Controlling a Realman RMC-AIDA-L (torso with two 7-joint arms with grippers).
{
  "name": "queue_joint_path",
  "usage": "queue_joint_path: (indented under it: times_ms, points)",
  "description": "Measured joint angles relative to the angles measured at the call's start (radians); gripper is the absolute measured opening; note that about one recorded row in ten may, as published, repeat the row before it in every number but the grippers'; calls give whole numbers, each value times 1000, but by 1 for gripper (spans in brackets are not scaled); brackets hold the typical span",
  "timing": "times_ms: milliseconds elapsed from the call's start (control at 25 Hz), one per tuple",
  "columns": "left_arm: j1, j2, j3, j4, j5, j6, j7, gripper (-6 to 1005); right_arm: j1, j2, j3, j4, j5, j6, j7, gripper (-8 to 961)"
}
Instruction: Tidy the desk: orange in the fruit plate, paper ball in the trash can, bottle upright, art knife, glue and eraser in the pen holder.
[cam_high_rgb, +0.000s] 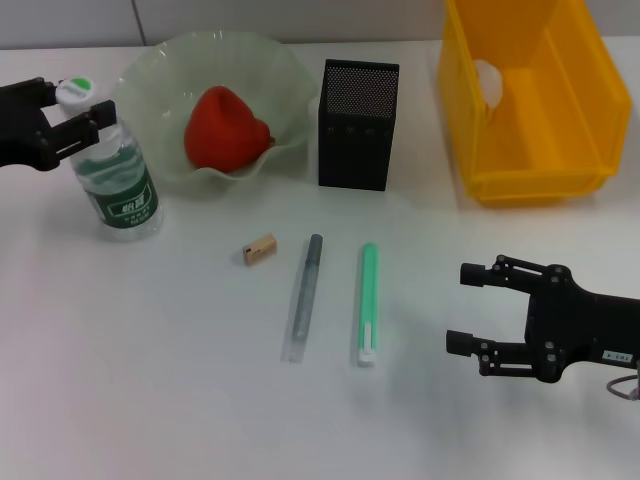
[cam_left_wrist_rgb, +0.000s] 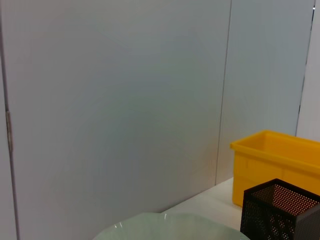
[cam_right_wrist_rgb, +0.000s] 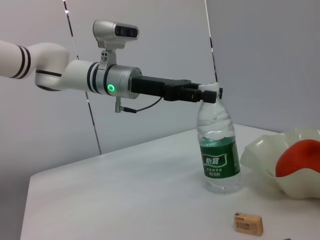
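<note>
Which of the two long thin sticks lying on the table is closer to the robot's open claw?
The green stick. It lies between the grey stick and the open right gripper, so the grey one is farther away.

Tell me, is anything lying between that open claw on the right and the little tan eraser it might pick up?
Yes. Between the right gripper and the eraser, two long items lie on the table: a green and white stick nearer the gripper, then a grey one close to the eraser. Reaching from above would likely avoid both.

A plain white tabletop (cam_high_rgb: 180, 380) stretched across the room, backed by pale grey wall panels (cam_left_wrist_rgb: 115, 100) that met at thin vertical seams behind it.
</note>
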Motion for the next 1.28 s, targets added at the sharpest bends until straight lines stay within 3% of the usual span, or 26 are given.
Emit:
queue_joint_path:
  times_ms: [240,400,760,800,880,1080,1160,1280]
  points:
    - [3,0,1,1,-17,0,0,562,0,0,0,0,1,0,0,824]
    - [5,3,4,1,-24,1,0,794,0,1,0,0,2,0,0,824]
    - [4,5,0,0,-115,27,-8,795,0,2,0,0,4,0,1,824]
    - [8,13,4,-10,-226,115,-30,796,0,2,0,0,4,0,2,825]
    - [8,17,4,-13,-250,147,-40,796,0,2,0,0,4,0,4,825]
    - [8,39,8,-43,-319,369,-88,797,3,1,6,0,4,-1,11,825]
    - [11,49,31,-76,-317,429,-89,797,6,0,9,0,5,-2,16,825]
    - [35,63,133,-139,-309,445,-62,797,14,-1,12,-1,6,-3,22,825]
